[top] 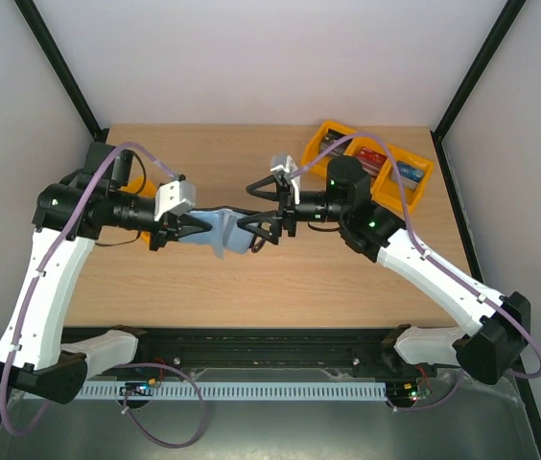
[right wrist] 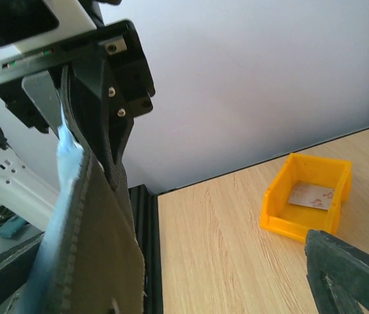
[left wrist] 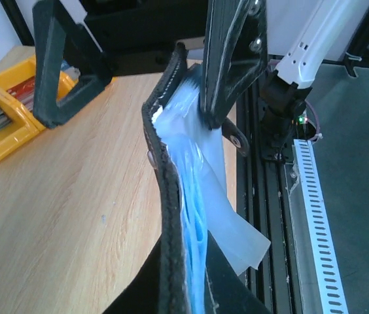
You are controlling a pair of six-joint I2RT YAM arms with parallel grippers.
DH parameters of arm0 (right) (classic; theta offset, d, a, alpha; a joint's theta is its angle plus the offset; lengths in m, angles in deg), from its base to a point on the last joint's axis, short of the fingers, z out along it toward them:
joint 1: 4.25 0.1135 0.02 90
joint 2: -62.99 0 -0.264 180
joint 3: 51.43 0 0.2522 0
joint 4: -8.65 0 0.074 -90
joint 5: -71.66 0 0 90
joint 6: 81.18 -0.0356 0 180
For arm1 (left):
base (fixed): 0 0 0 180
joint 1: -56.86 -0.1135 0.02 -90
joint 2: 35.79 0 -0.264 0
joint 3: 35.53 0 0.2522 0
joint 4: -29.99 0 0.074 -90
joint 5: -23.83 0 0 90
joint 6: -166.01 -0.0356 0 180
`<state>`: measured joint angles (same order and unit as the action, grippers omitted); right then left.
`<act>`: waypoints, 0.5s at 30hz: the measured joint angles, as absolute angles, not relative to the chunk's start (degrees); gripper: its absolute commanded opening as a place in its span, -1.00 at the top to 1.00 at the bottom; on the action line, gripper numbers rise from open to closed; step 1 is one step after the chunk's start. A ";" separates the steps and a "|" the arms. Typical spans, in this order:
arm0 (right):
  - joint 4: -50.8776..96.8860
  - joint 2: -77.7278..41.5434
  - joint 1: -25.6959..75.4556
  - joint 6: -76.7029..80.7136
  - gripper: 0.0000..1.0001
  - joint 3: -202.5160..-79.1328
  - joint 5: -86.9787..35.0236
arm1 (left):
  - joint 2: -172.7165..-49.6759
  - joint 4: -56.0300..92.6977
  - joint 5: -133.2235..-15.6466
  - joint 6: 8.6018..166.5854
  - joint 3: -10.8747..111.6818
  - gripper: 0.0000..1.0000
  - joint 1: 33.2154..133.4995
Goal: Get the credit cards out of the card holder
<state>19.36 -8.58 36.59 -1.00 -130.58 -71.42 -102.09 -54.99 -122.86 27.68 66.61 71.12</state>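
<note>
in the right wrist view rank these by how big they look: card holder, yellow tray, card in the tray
1. card holder, though nearness to the camera inflates it
2. yellow tray
3. pale card lying in the tray

Matt black stitched card holder (left wrist: pixel 168 216), glossy blue plastic pockets (left wrist: pixel 194 196), wood-grain table (left wrist: pixel 73 216), smooth yellow plastic tray (right wrist: pixel 292 226)

Wooden table (top: pixel 251 287) carried yellow trays (top: pixel 422 175) at the far right corner, with stacks of dark, red and blue cards (left wrist: pixel 1 108) in them. One yellow bin (right wrist: pixel 282 219) sat far left, a single pale red-marked credit card (right wrist: pixel 310 195) inside.
</note>
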 measured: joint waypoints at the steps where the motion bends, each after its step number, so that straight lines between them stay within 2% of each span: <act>1: 19.49 -8.58 36.59 -0.41 -0.97 -130.55 -71.90 | -102.07 -55.52 -123.01 27.44 67.18 0.95 71.14; 5: 19.62 -8.58 36.59 1.18 -1.00 -130.20 -73.73 | -101.74 -56.30 -123.71 27.11 68.23 0.95 71.34; 7: 19.08 -8.58 36.61 0.81 -0.91 -129.74 -75.48 | -101.61 -56.59 -124.26 27.02 68.23 0.95 71.34; 11: 17.57 -9.08 37.07 -0.41 -0.39 -129.53 -78.32 | -101.61 -56.67 -125.18 26.89 68.23 0.95 71.36; 13: 17.31 -9.63 37.45 -0.61 -0.03 -129.53 -79.37 | -101.59 -56.72 -125.55 26.82 68.23 0.96 71.36; 14: 17.26 -9.96 37.60 -0.74 0.23 -129.53 -79.98 | -101.59 -56.76 -125.70 26.72 68.23 0.95 71.36; 15: 17.17 -10.18 37.73 -0.81 0.36 -129.50 -80.44 | -101.59 -56.80 -125.74 26.58 68.23 0.95 71.36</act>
<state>17.17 -10.18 37.73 -0.81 -129.50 -80.44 -101.59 -56.80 -125.74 26.58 68.23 71.36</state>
